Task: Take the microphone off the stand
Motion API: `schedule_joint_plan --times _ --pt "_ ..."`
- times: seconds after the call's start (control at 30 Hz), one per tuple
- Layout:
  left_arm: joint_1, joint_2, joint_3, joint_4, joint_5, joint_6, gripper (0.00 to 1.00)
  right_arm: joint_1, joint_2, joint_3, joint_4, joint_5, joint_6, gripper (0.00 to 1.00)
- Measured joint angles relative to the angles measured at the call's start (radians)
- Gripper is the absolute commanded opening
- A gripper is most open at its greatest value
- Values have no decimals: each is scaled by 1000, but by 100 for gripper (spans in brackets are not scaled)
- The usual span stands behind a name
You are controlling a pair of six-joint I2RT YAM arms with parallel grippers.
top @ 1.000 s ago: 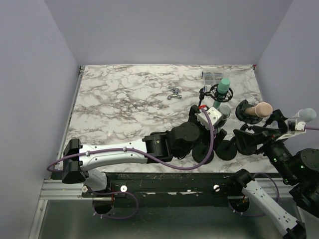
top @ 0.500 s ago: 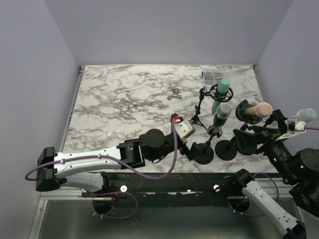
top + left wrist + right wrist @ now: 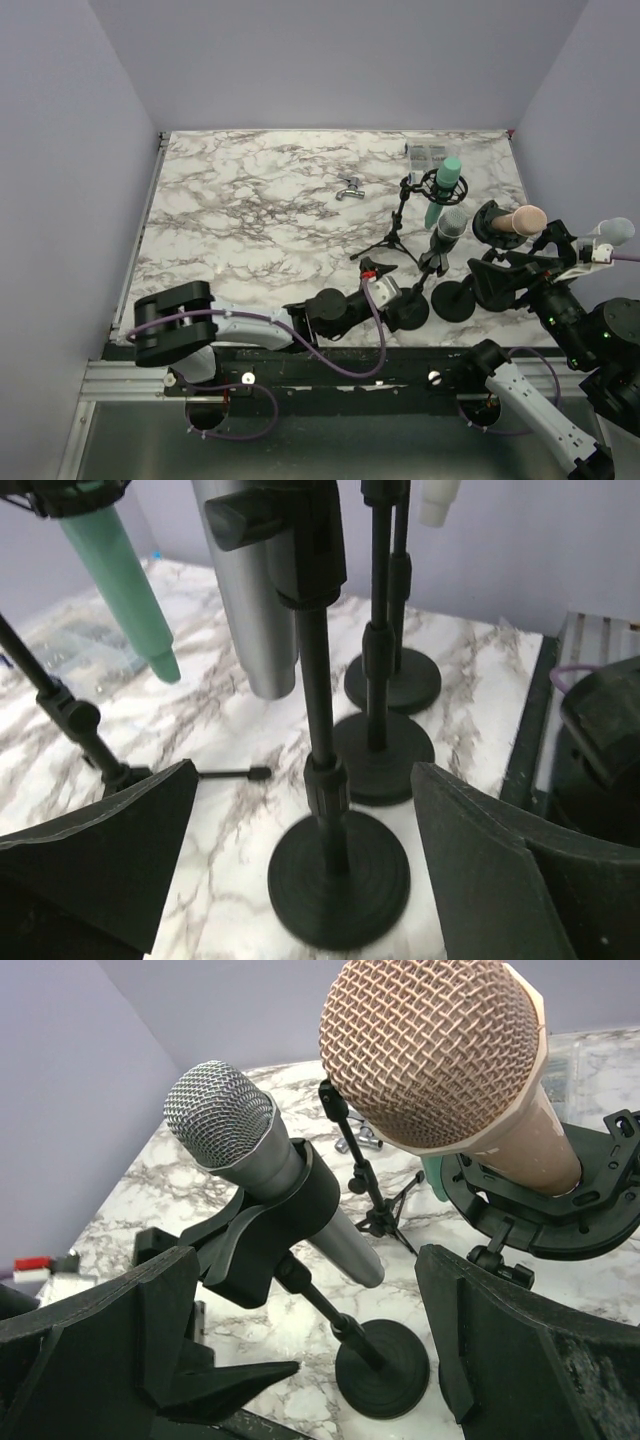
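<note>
**Top view:** the silver-grey mesh-headed microphone (image 3: pixel 449 226) sits clipped in the black round-base stand (image 3: pixel 410 310) at right centre of the frame, on the marble-patterned desk (image 3: pixel 250 200). The left gripper (image 3: pixel 392 290) hovers around the stand's pole.

**Left wrist view:** the left gripper is released. Its jaws stand wide on either side of the stand pole, touching nothing.

**Right wrist view:** the right gripper (image 3: pixel 310 1300) is released and empty. The microphone occupies left centre, and a tan mesh-headed microphone (image 3: pixel 440 1070) occupies the upper right.
</note>
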Motion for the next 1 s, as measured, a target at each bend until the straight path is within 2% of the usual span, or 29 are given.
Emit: schedule_joint_plan --times 0.07,0.17,0.3,0.4,0.47,0.6,0.8,1.0 --pt "0 82 3 121 0 38 77 0 0 0 2 0 0 100" --pt "0 230 25 320 -5 101 76 0 0 0 3 0 0 100" --pt "3 284 70 406 -8 141 76 0 0 0 3 1 -1 100" --pt "13 287 108 439 0 141 70 0 0 0 7 1 -3 100" --pt "24 287 124 444 16 129 66 0 0 0 11 1 -3 100" --pt "70 287 128 424 86 69 66 0 0 -1 16 1 -3 100" --pt "103 288 135 369 158 -4 57 0 0 -7 18 1 -3 100" --pt "122 289 169 309 209 -60 31 0 9 -14 23 1 -4 100"
